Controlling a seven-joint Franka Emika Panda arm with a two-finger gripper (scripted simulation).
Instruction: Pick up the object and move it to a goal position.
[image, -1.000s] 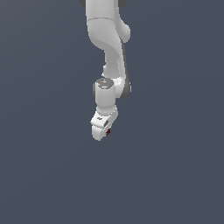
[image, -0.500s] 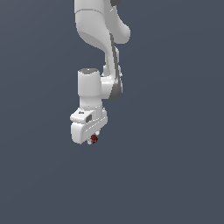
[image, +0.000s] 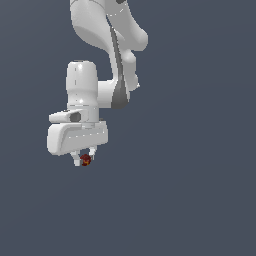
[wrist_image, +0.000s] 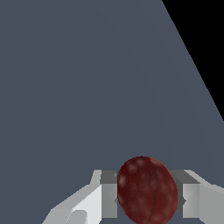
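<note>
Wrist view shows our gripper clamped on the object, so we should carry it smoothly, keeping squeeze steady.

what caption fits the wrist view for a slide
Gripper fingers closed on the dark red object, held above a plain grey surface.

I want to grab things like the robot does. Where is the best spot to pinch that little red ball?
Across its middle, as now: the gripper comes from above, with one finger on each side of the red ball. It is round and smaller than the gripper, so its widest part probably slips least.
</note>
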